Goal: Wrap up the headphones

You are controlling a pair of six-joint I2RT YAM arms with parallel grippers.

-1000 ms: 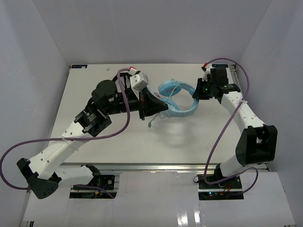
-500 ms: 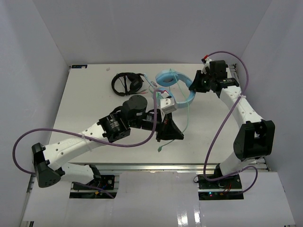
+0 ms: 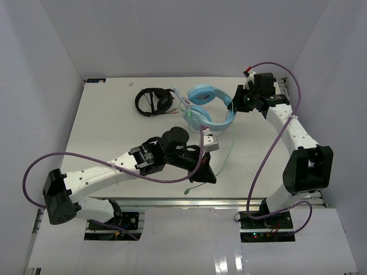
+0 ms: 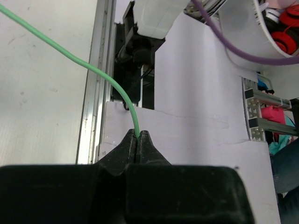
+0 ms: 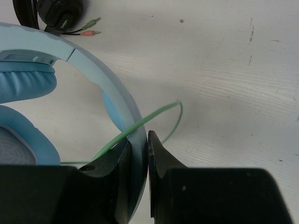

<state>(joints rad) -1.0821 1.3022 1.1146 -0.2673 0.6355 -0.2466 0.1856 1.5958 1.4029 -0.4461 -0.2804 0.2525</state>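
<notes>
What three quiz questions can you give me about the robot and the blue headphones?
1. True or false: the left gripper pinches the green cable.
2. What does the right gripper hold? A) nothing B) the band of the blue headphones C) a plug
3. Fill in: seen from above, the black headphones lie on the robot's ____ side of the blue ones.
Key: 1 true; 2 B; 3 left.
</notes>
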